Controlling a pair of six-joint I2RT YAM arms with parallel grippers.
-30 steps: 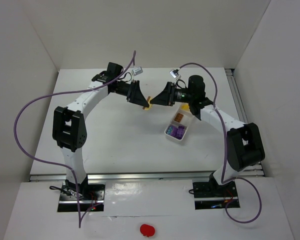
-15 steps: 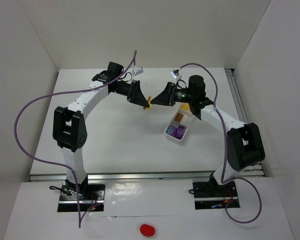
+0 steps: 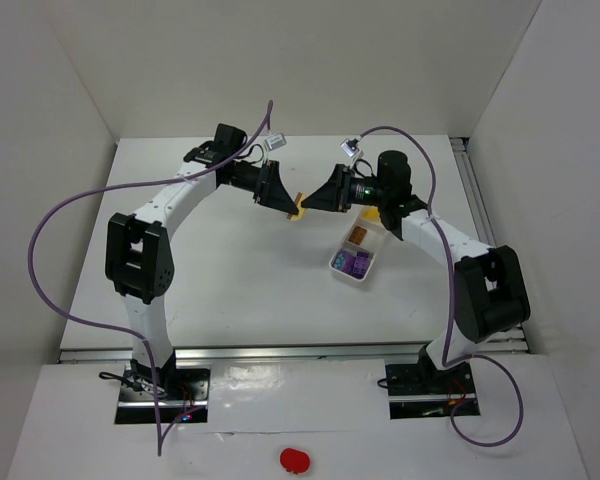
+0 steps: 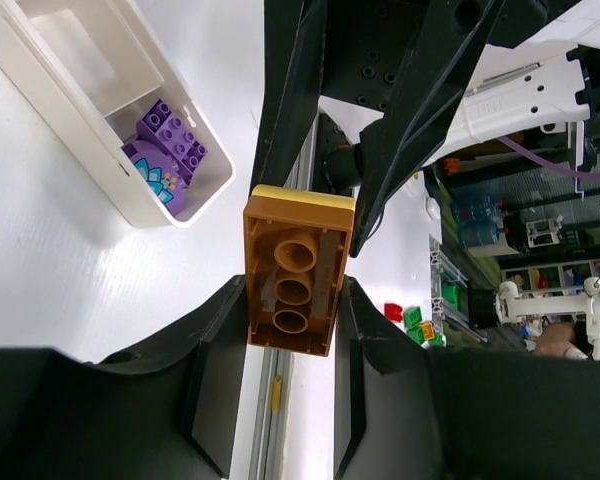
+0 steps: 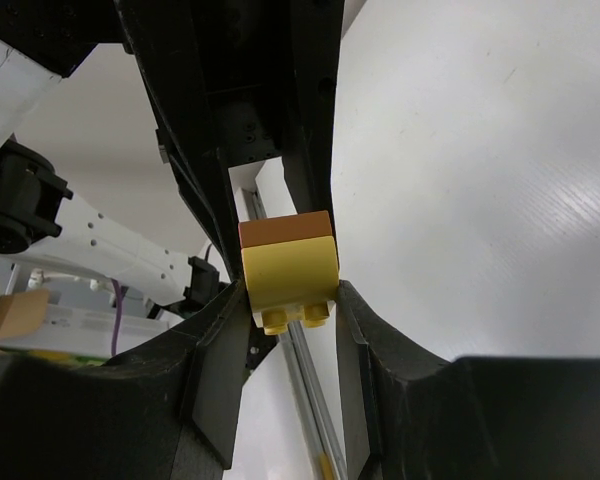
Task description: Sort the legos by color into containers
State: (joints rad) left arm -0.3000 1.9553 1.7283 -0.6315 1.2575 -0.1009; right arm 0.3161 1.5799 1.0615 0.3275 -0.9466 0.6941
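An orange brick [image 3: 293, 203] and a yellow brick [image 3: 299, 212] are stuck together and held in the air above the table between both grippers. My left gripper [image 3: 287, 206] is shut on the orange brick [image 4: 295, 270], whose hollow underside faces its camera; the yellow brick [image 4: 302, 193] caps its far end. My right gripper [image 3: 309, 203] is shut on the yellow brick [image 5: 288, 275], with the orange one [image 5: 280, 228] behind it. A white divided tray [image 3: 337, 266] lies right of centre, holding purple bricks [image 3: 355, 264] in its near compartment and an orange brick [image 3: 358, 236] in the middle one. The purple bricks [image 4: 165, 150] also show in the left wrist view.
The tray's wall [image 4: 70, 110] lies above and left of the left gripper in its wrist view. A metal rail [image 3: 477, 200] runs along the table's right edge. White walls enclose the table on three sides. Purple cables loop from both arms.
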